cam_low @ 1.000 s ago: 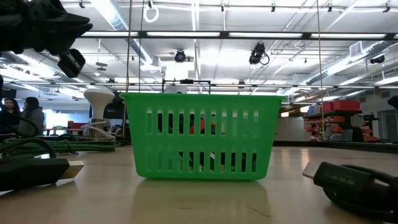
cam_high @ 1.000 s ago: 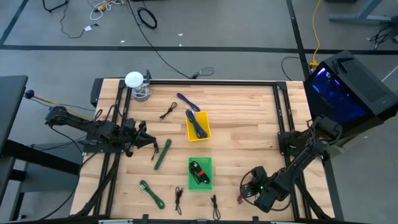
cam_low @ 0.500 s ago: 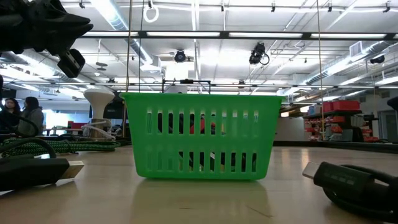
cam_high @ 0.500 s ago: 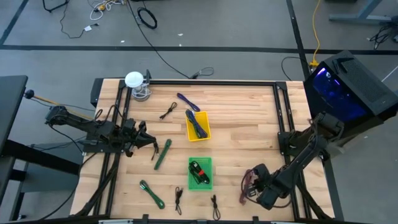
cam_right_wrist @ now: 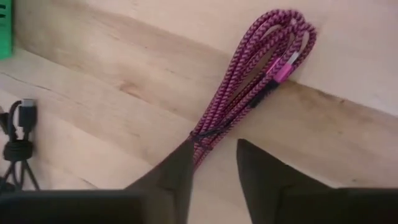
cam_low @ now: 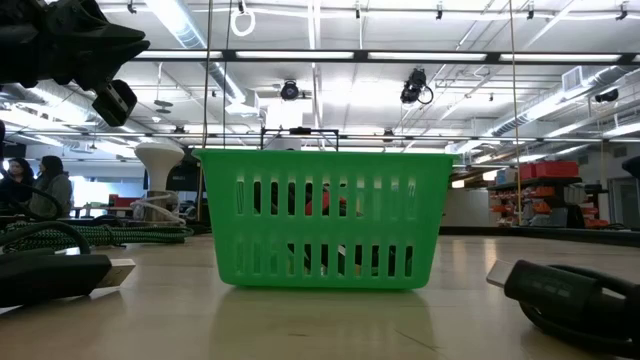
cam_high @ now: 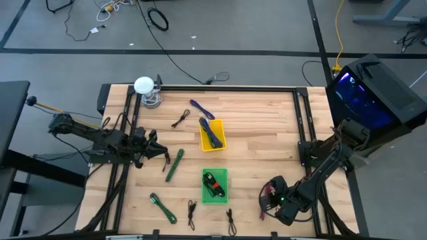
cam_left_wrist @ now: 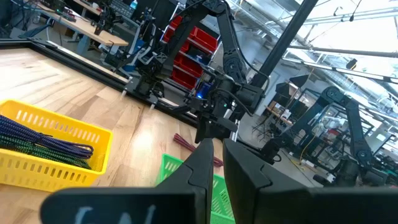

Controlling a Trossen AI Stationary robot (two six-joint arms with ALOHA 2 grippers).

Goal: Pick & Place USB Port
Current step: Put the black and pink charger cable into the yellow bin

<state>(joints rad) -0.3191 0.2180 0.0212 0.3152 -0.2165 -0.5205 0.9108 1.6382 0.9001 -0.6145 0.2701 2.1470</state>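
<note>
A magenta braided cable bundle [cam_right_wrist: 249,93] lies on the wood near the table's near right corner, and shows in the high view [cam_high: 262,203] too. My right gripper [cam_right_wrist: 213,163] is low over it and open. Its fingers stand on either side of the bundle's tied near end [cam_right_wrist: 202,138]. My left gripper [cam_left_wrist: 215,163] hovers over the table's left side [cam_high: 162,152], shut and empty. A green basket [cam_high: 214,185] holds a black and red cable. A yellow basket [cam_high: 212,135] holds a dark blue cable. My right gripper comes slanting down along the magenta bundle. The bundle's tied near end [cam_right_wrist: 200,140] lies close against the inner edge of one finger [cam_right_wrist: 180,163]. I cannot tell whether they touch. The rest of the bundle lies on the table.
Loose cables lie about: green ones [cam_high: 173,165] [cam_high: 162,207], black ones [cam_high: 180,120] [cam_high: 191,213] [cam_high: 230,220] and a blue one [cam_high: 200,109]. A small black cable [cam_right_wrist: 18,134] lies near the right gripper. A white round object [cam_high: 145,87] stands at the far left corner.
My right gripper has hardly shifted and is still over the magenta cable. Half a second ago more of the cable showed beside it. The left arm has kept still.
</note>
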